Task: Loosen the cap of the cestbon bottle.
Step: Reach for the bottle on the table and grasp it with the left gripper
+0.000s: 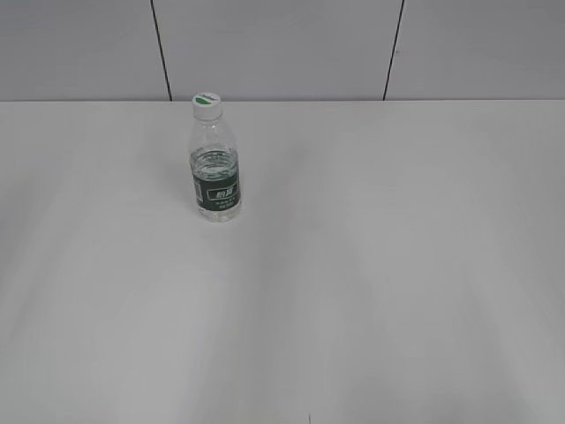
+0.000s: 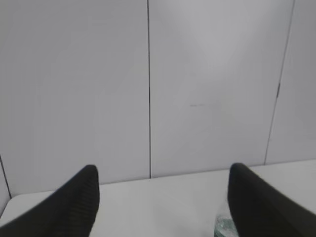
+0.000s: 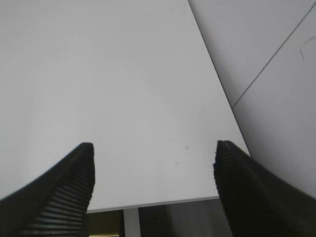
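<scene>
The cestbon bottle (image 1: 214, 170) stands upright on the white table (image 1: 371, 265), left of centre and towards the back, with its dark green label band facing me. The cap (image 1: 207, 104), white with a green mark, sits on its neck. Neither arm shows in the exterior view. In the left wrist view my left gripper (image 2: 161, 174) is open and empty; a sliver of the bottle (image 2: 223, 227) shows at the bottom beside its right finger. In the right wrist view my right gripper (image 3: 154, 149) is open and empty above bare table.
A grey panelled wall (image 1: 282, 44) with dark seams rises behind the table's far edge. The right wrist view shows the table's edge (image 3: 163, 202) with a leg and dark floor below it.
</scene>
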You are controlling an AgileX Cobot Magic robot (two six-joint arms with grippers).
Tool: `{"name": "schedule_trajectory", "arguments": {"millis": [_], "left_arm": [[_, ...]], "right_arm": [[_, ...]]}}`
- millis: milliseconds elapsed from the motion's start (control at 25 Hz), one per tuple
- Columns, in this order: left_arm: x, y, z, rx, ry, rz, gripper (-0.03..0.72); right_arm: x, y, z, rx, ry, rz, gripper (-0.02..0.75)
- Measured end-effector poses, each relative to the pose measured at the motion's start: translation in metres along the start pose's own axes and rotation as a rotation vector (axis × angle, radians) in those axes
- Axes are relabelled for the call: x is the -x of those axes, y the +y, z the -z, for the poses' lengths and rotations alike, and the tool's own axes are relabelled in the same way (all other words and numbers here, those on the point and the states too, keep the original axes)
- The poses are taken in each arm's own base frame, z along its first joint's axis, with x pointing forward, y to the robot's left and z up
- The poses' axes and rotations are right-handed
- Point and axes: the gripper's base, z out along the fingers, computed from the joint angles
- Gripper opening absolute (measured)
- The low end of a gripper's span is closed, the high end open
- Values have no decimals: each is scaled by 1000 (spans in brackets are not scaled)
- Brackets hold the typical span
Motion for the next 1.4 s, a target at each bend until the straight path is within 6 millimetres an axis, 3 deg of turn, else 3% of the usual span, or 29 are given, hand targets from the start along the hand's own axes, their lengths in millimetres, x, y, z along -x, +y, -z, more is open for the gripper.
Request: {"name": "schedule_trajectory", "arguments": {"millis": [280, 520, 760, 1080, 1400], "left_arm": [[8, 18, -84, 90, -103, 21, 491], [-26, 30, -162, 132, -20, -62, 487], [-71, 38, -221, 139, 25, -134, 486], [-140, 43, -276, 89, 33, -223, 484], [-230, 63, -304, -38, -18, -106, 484]], "right_arm": [[0, 0, 0, 0, 0, 0, 574], [0, 0, 0, 0, 0, 0, 574], [0, 0, 0, 0, 0, 0, 574], [0, 0, 0, 0, 0, 0, 574], [0, 0, 0, 0, 0, 0, 574]]}}
